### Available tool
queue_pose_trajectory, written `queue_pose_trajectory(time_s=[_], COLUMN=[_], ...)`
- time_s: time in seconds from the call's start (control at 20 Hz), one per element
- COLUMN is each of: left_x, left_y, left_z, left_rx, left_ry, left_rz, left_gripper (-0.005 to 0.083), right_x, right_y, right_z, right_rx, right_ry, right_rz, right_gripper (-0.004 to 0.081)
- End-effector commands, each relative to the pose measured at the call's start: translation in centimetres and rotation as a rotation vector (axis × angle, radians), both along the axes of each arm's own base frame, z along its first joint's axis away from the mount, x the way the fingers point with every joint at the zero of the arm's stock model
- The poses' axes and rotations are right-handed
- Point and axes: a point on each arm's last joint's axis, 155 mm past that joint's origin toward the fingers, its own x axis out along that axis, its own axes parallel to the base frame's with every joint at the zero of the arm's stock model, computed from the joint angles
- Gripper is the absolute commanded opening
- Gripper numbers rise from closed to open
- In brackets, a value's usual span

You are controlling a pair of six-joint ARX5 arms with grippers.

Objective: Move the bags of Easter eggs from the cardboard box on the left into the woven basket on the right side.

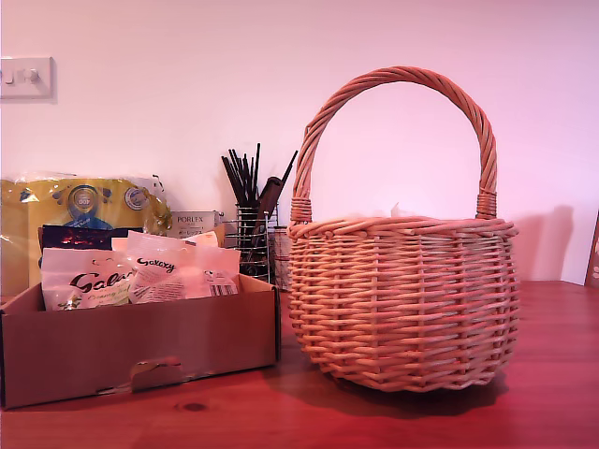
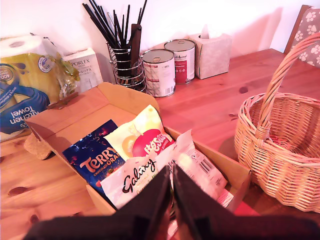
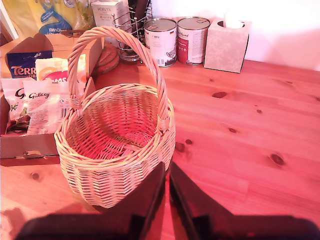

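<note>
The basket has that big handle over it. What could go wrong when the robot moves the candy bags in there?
1. The woven basket's arched handle spans the opening, so a carried bag or arm might bump it.
2. The Galaxy bags overlap in the cardboard box, so my first end effector might lift two, or drag a neighbour out.
3. The pouches look glossy and could slip.

My second claw (image 3: 167, 192) hangs over the table (image 3: 250, 125), its jaws nearly shut with only a thin gap between them and nothing held. The basket (image 3: 117, 155) sits just ahead at 11 o'clock. Beside it, at 10 o'clock, the box (image 3: 22, 146) holds Galaxy bags (image 3: 44, 107) and a Terry's bag (image 3: 24, 70). Two tins (image 3: 161, 41) and a tissue box (image 3: 227, 46) stand at 12 o'clock
</note>
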Motion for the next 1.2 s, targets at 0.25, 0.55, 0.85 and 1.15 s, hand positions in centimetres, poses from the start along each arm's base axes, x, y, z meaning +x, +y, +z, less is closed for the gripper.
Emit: queue_pose_trajectory(time_s=[0.25,0.55,0.85,1.15], left_x=[0.0,0.1,0.5,2.4], left_y=[-0.1,-0.4,-3.8,-6.4], left_z=[-1.6,-0.9,-1.0,-4.5], left_rx=[0.015,0.000,0.041,0.418], left_ry=[0.042,0.018,0.068,0.009], left_rz=[-0.004,-0.015,-0.183,-0.430], left_gripper=[-0.0015,-0.0016,-0.0017,-0.0016], right_x=[-0.1,0.3,1.9,2.4], right_y=[0.0,0.2,2.9,5.0], right_z=[-0.6,0.4,0.1,-1.4], right_rx=[-0.050,-0.040,-0.008,-0.063], right_ry=[0.003,-0.039,0.056,0.121], right_rz=[0.021,0.026,0.149,0.284], right_gripper=[-0.0013,-0.0013,-0.0013,-0.0013])
